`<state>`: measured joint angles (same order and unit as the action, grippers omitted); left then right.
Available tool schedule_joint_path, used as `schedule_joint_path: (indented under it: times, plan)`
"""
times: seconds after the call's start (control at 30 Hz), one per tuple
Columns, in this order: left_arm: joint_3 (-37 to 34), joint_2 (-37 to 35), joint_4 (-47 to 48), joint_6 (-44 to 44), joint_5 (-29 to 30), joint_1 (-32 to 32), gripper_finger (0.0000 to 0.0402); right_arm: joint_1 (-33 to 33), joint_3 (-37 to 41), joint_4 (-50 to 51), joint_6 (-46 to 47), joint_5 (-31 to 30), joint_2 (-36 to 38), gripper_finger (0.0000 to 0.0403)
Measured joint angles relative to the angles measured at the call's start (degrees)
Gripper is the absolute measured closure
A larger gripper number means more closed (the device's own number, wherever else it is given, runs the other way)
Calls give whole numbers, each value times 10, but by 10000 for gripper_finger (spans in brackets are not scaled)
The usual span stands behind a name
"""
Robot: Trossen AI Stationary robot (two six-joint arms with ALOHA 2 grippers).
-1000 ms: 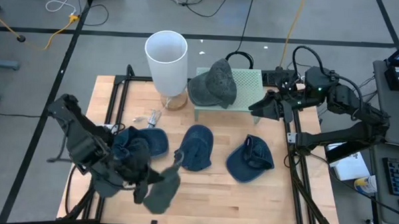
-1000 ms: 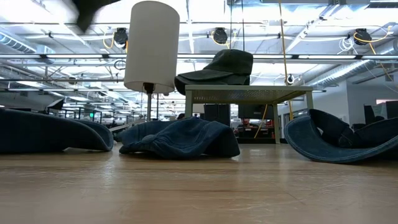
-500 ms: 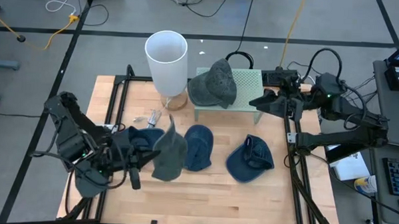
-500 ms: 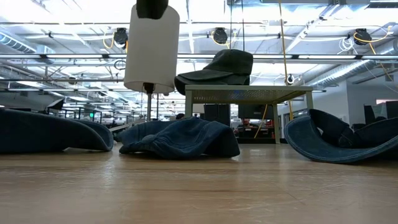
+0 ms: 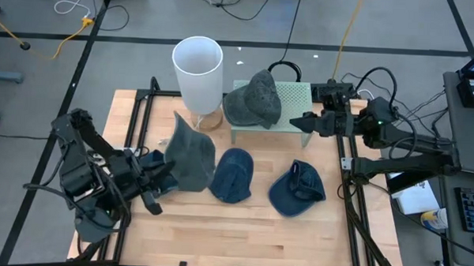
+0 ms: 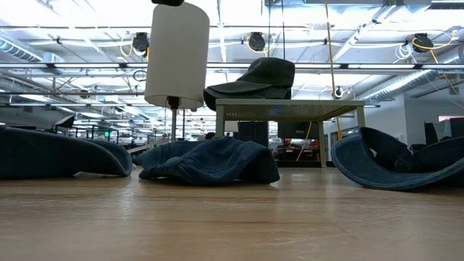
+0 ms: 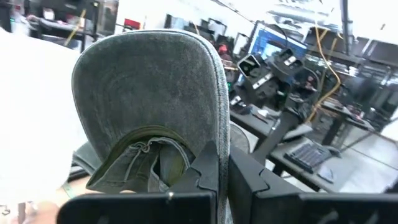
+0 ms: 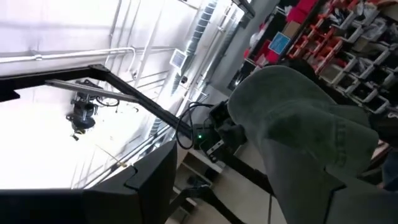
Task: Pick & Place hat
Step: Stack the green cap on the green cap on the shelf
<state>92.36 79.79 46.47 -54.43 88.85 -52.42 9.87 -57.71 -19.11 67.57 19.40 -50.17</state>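
Item: grey hat (image 5: 190,157), carried; held aloft over the wooden tabletop (image 5: 241,228), near its left half, in front of the white lampshade (image 5: 198,68); in the left wrist view its brim and lining are seen pinched between the two dark fingers.

Left pincer (image 5: 166,176): closed upon the grey hat at the brim edge; arm reaching in from the left side of the tabletop.

Right pincer (image 5: 301,122): raised at the right end of the green stand (image 5: 289,111); pointed toward the stand; its fingers are parted; no hat is seen held by it.

Other hats: one dark grey hat (image 5: 252,99) already resting on the green stand; three blue denim hats lying on the tabletop, namely the left blue hat (image 5: 182,169), partly hidden beneath the carried one, the middle blue hat (image 5: 233,175), and the right blue hat (image 5: 297,189).

Step in hand, as judged: the transport phase; the pick is taken as done, the placing not yet done.

Next move, as judged: the grey hat is to be carried toward the stand, presumed to be the goal since one hat sits there; clearance over the lampshade and the blue hats is called for; a bare part of the stand is to be found beside the hat already placed; release is to be made only once the hat is supported.
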Motion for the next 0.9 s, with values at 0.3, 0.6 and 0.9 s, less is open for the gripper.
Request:
schedule_joint_path:
  times: [0.3, 0.6, 0.9]
  plan:
    - [0, 0, -86, 83, 15, 71, 394, 2, 0, -28, 4, -46, 0, 170]
    - [0, 0, -474, 515, -217, 166, 394, 34, 0, -32, 33, -43, -4, 170]
    - [1, 1, -574, 612, -419, 295, 394, 73, 0, -24, 51, -42, -11, 170]
